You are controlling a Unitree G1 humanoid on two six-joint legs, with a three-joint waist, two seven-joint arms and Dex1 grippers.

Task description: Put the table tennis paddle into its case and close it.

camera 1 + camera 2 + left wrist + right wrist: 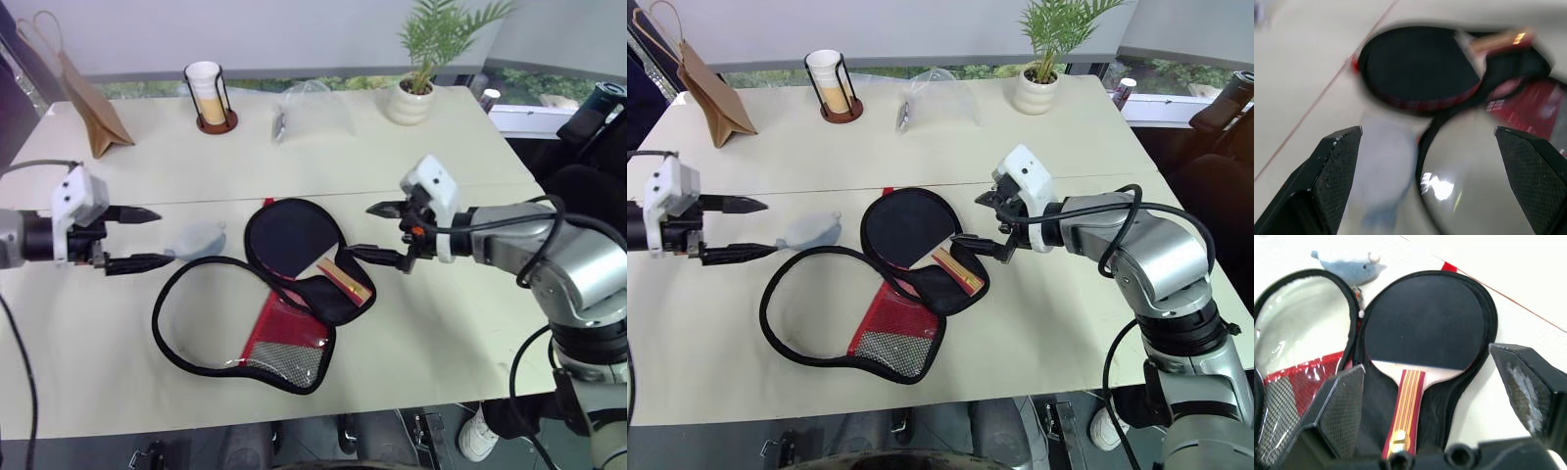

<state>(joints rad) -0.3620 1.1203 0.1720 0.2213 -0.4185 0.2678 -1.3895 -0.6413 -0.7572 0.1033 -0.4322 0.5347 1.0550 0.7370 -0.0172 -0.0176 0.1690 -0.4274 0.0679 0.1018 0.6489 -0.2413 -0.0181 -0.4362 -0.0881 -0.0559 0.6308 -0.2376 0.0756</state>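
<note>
A: Where is the table tennis paddle (1422, 323) at this moment?

B: Lying in the open case (245, 343), mid-worktop (441, 333). Its black blade rests on the back half of the pouch, and the tan-and-red handle points toward the robot's right arm, over the narrow neck of the pouch.

A: And the case itself?

B: Unzipped and spread flat. The lid half, with its see-through window and red logo panel above a patch of mesh, is folded out toward the near edge and the robot's left (it lies beside the paddle, not over it). The black piped rim makes a wide loop on the worktop.

A: What about the right gripper (384, 231)?

B: It hangs above the worktop just beside the handle end, jaws spread wide and empty. In the right wrist view the two black fingers (1339, 406) frame the paddle without touching it.

A: The left gripper (134, 237)?

B: Off to the robot's left, apart from the case, also with jaws spread and pinching nothing. It points toward the middle of the worktop.

A: Anything else nearby?

B: A small grey plush toy (196, 238) lies between the left gripper and the paddle blade, close to the rim loop. Along the far edge stand a brown paper bag (90, 108), a cup in a wire holder (210, 96), a clear plastic bag (312, 108) and a potted plant (421, 69).
</note>
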